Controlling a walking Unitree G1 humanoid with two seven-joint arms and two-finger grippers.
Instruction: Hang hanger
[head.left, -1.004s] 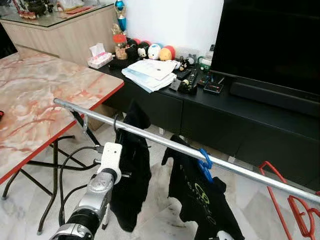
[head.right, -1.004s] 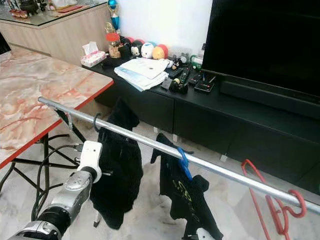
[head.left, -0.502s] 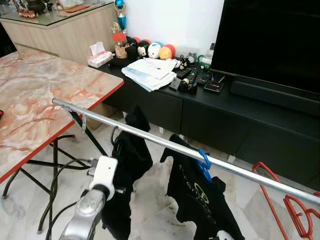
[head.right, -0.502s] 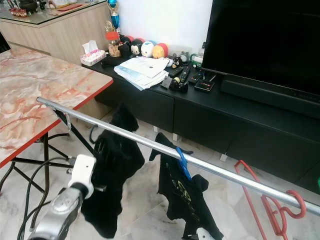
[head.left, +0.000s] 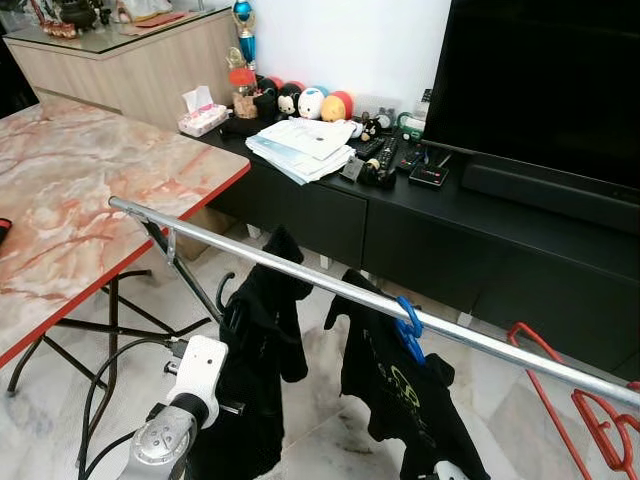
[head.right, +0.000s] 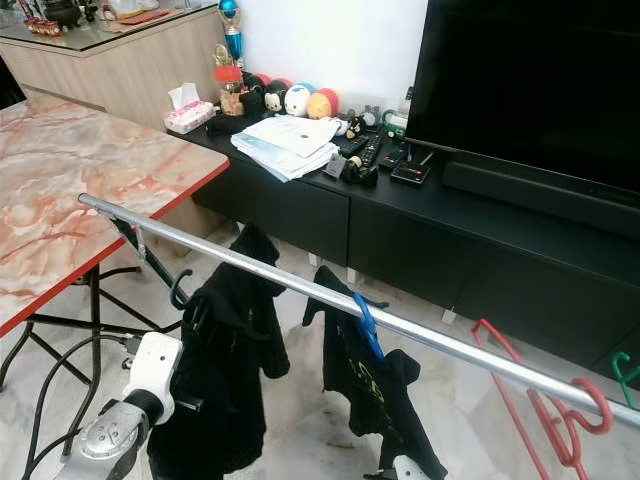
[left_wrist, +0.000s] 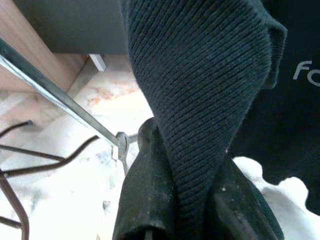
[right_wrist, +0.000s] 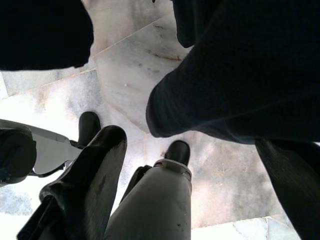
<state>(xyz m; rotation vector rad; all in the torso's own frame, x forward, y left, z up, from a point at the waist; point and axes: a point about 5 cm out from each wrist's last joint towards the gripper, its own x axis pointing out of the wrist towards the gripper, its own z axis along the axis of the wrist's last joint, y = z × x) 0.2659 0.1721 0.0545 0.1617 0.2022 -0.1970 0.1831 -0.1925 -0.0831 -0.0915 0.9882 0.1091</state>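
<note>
A black garment (head.left: 262, 330) on a black hanger hangs in front of and below the silver rail (head.left: 330, 286). The hanger's hook (head.left: 221, 290) is under the rail and not over it. My left gripper (left_wrist: 192, 200) is shut on the garment's dark knit fabric; its white wrist mount (head.left: 200, 365) sits low in front of the garment. A second black shirt (head.left: 400, 400) hangs from the rail on a blue hanger (head.left: 408, 320). My right gripper (right_wrist: 189, 140) hangs low over the marble floor, open, with nothing between its fingers (right_wrist: 90, 170).
A marble-topped table with a red edge (head.left: 70, 190) stands to the left, with black cables (head.left: 100, 400) under it. A black TV cabinet (head.left: 480, 240) with papers and toys runs behind the rail. Red hangers (head.left: 590, 430) hang at the rail's right end.
One second ago the hook sat around the rail. The hanger with the black garment has since come away with my left arm, and the hook is now below the rail.
</note>
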